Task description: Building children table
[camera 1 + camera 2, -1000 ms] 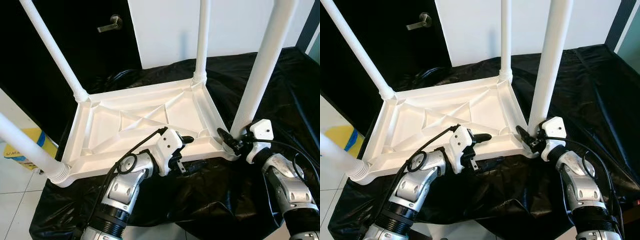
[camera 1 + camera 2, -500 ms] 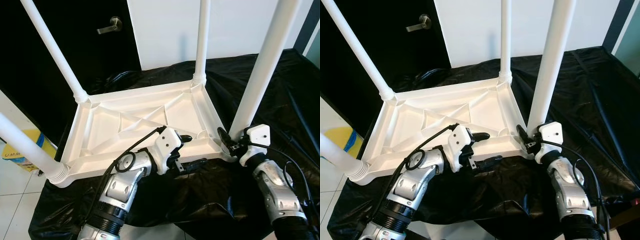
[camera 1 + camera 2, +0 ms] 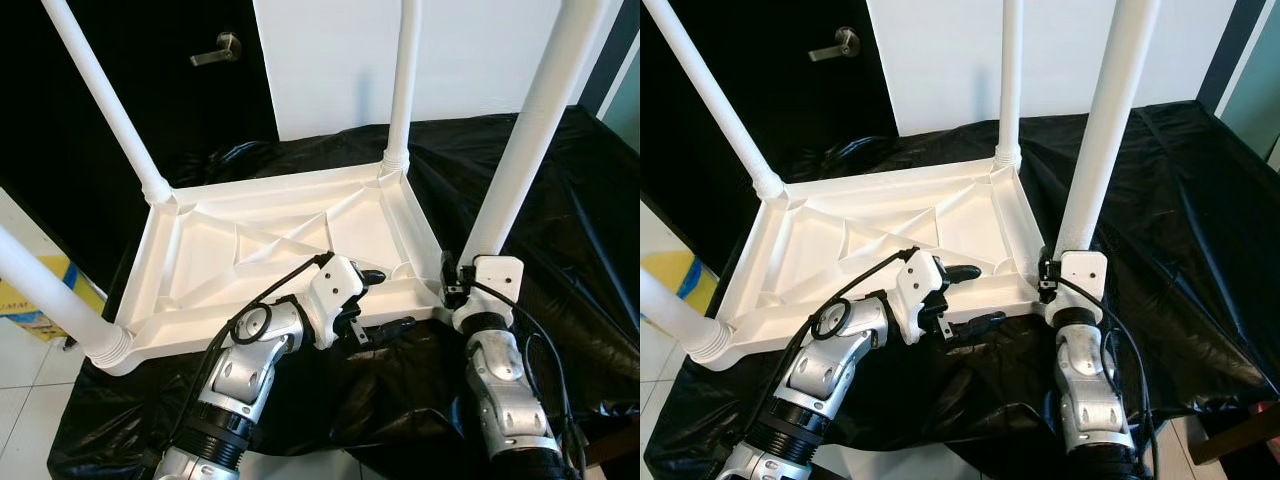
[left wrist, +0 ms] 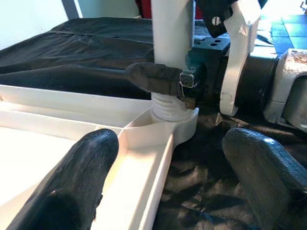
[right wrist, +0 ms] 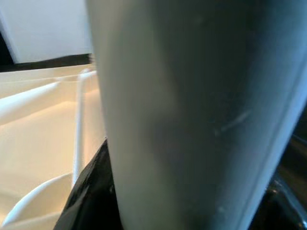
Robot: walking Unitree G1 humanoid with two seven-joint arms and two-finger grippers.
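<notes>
Upturned table [image 3: 270, 250] lies on the sheet [image 3: 560, 200], one leg rising at each corner. My left claw [image 3: 385, 300] straddles its near edge. My right claw [image 3: 452, 290] sits at the near right corner, against that leg [image 3: 520, 150]. Door [image 3: 120, 80] behind, far left.

Your white plastic children's table [image 3: 270, 250] lay upside down on black sheeting [image 3: 560, 190], its ribbed underside facing up. Four white legs [image 3: 525, 150] stood upright in the corner sockets, the nearest right leg beside your right hand [image 3: 455, 290].
</notes>
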